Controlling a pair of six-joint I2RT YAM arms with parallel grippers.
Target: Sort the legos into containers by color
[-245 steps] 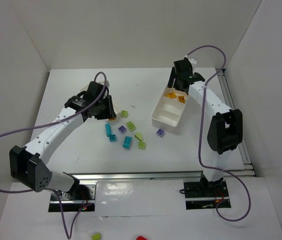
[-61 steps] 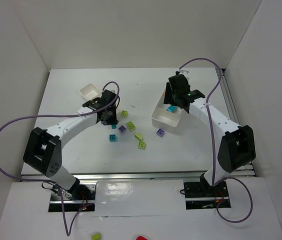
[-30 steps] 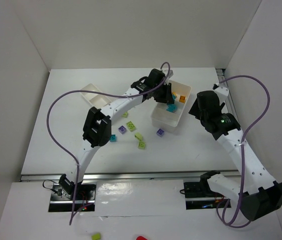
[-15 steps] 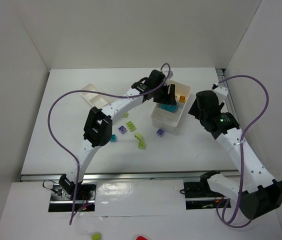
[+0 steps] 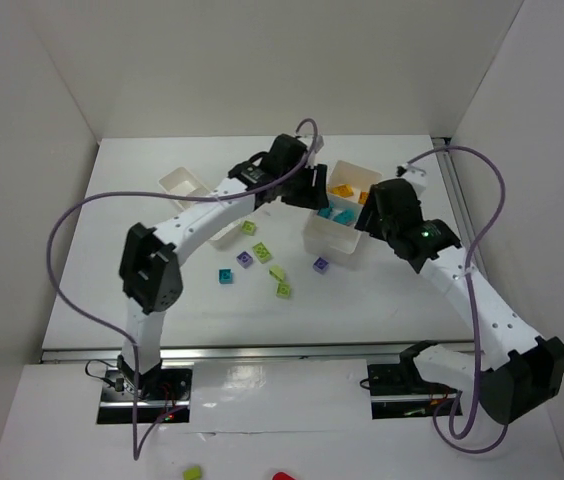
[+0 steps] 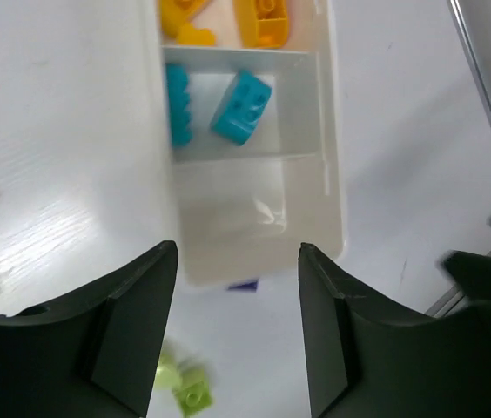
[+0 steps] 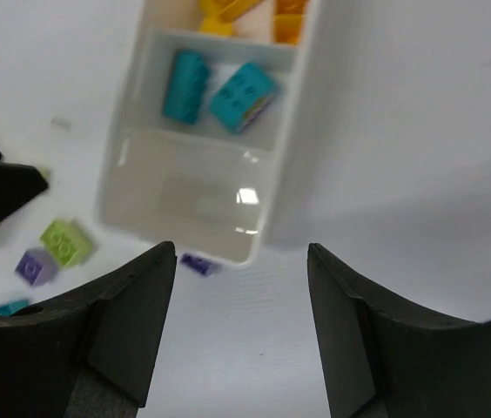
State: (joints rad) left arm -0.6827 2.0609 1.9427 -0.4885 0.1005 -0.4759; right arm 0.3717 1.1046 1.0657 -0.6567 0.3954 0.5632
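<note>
White table (image 5: 362,300), cyan legos (image 6: 241,106) in middle section of tray (image 6: 332,174), left jaws and right jaws apart.

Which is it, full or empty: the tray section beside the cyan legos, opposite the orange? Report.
Empty. That tray section shows only bare white floor in both wrist views.

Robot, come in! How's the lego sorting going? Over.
Left end effector open, empty; right end effector same. Tray: two cyan bricks in middle section, orange bricks in end section. Green bricks, purple bricks loose on table.
</note>
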